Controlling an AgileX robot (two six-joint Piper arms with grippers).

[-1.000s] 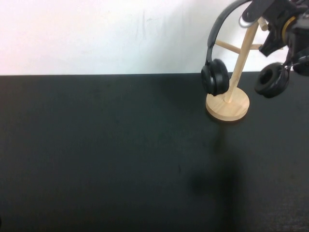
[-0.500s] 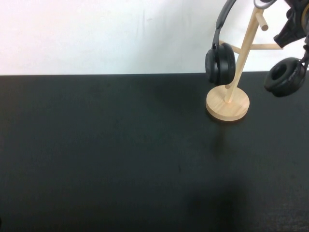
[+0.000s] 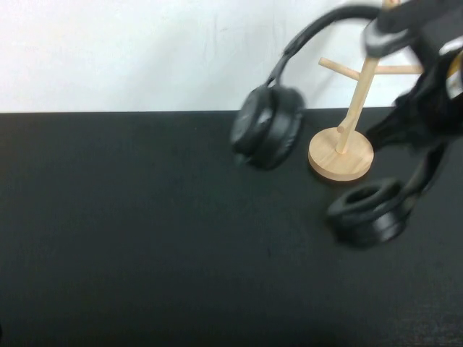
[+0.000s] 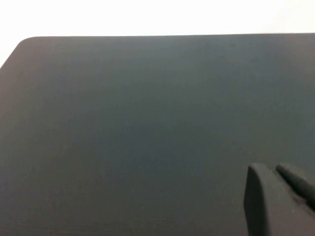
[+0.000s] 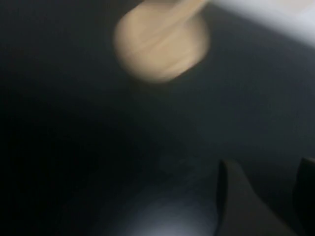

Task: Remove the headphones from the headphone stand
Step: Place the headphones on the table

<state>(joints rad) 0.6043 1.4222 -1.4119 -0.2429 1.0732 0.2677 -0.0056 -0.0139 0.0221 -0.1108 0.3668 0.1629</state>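
The black headphones (image 3: 268,127) hang in the air in front of the light wooden stand (image 3: 357,97), off its pegs and blurred by motion. One ear cup is left of the stand and the other (image 3: 365,213) is low in front of it, near the table. My right gripper (image 3: 406,25) is at the far right, beside the stand, shut on the headband. In the right wrist view the stand's round base (image 5: 160,44) shows beyond my right gripper (image 5: 268,169). My left gripper (image 4: 270,169) shows only in the left wrist view, over bare table.
The black table (image 3: 145,231) runs to a white wall at the back. The stand's disc base (image 3: 341,153) sits at the back right of the table. The table's far edge and a rounded corner (image 4: 24,42) show in the left wrist view.
The headphones rose off the stand, then swung forward and down; the left ear cup moved left and the right cup dropped in front of the base. The stand stays in place.
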